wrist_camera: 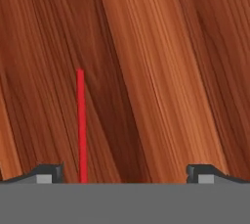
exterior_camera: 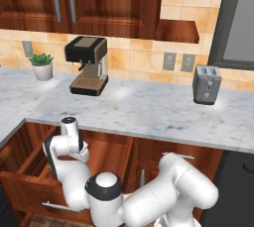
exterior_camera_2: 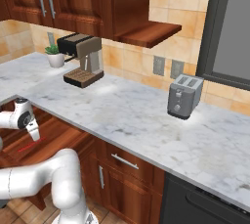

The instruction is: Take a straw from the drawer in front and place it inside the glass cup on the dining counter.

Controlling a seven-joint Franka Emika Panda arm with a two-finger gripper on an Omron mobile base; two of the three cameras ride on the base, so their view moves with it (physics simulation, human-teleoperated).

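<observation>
Lying flat, straw (wrist_camera: 81, 125) nr hand's (wrist_camera: 125, 173) left fingertip (wrist_camera: 49, 171), maybe untouched.

Arm (exterior_camera: 163, 191) folded low, fingers (wrist_camera: 49, 171) (spread wide) pointing down.

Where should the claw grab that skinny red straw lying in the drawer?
Around its middle, coming straight down from above. The straw lies flat on the drawer floor, so only its thin sides can be pinched. The open claw has it off-centre, close to one fingertip, so it should probably shift to centre it first.
</observation>
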